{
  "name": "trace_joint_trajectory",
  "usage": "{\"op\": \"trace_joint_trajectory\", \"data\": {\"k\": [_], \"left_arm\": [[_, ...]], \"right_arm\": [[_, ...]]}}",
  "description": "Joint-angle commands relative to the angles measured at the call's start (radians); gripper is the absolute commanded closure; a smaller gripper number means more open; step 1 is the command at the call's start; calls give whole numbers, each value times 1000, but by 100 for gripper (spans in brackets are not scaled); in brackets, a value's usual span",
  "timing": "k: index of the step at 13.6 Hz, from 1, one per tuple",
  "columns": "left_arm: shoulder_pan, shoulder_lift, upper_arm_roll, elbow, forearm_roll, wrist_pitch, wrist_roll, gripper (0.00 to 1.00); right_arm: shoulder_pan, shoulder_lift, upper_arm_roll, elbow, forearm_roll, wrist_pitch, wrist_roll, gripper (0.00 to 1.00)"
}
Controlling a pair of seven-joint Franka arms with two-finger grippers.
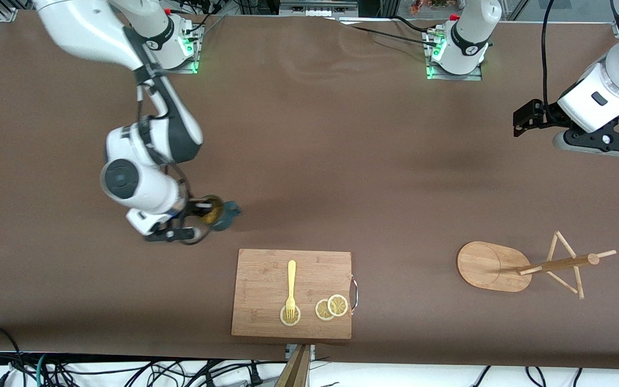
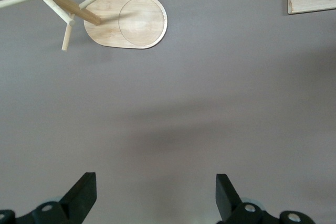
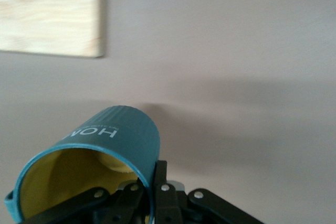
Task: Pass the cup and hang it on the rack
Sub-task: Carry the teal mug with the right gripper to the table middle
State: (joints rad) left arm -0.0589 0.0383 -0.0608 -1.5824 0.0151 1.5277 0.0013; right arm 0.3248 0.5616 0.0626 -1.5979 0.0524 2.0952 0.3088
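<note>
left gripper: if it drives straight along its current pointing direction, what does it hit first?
Probably just bare table. The left gripper, fingers open, looks down on plain tabletop; the rack sits off the line, toward the view's edge. Depth is unclear, but nothing else shows in its path.

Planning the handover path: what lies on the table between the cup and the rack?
In the front view, the cutting board, with a fork and lemon slices, lies between the cup in the right gripper and the rack, slightly nearer the camera.

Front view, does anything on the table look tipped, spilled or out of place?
Nothing spilled. The cup is tilted only because the right gripper grips its rim. The rack stands untouched; the left gripper waits open.
</note>
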Motion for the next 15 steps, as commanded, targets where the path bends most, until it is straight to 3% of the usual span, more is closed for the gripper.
{"op": "trace_joint_trajectory", "data": {"k": [1, 8, 10, 15], "left_arm": [[-2, 11, -2, 28, 13, -21, 6, 0], [-2, 11, -1, 28, 13, -21, 6, 0], [-2, 11, -1, 28, 13, -21, 6, 0], [-4, 11, -4, 28, 14, -21, 6, 0]], "right_arm": [[132, 60, -10, 113, 4, -64, 193, 100], [465, 270, -14, 389, 0, -64, 654, 100], [546, 306, -20, 435, -2, -26, 719, 100], [629, 359, -36, 438, -19, 63, 817, 100]]}}
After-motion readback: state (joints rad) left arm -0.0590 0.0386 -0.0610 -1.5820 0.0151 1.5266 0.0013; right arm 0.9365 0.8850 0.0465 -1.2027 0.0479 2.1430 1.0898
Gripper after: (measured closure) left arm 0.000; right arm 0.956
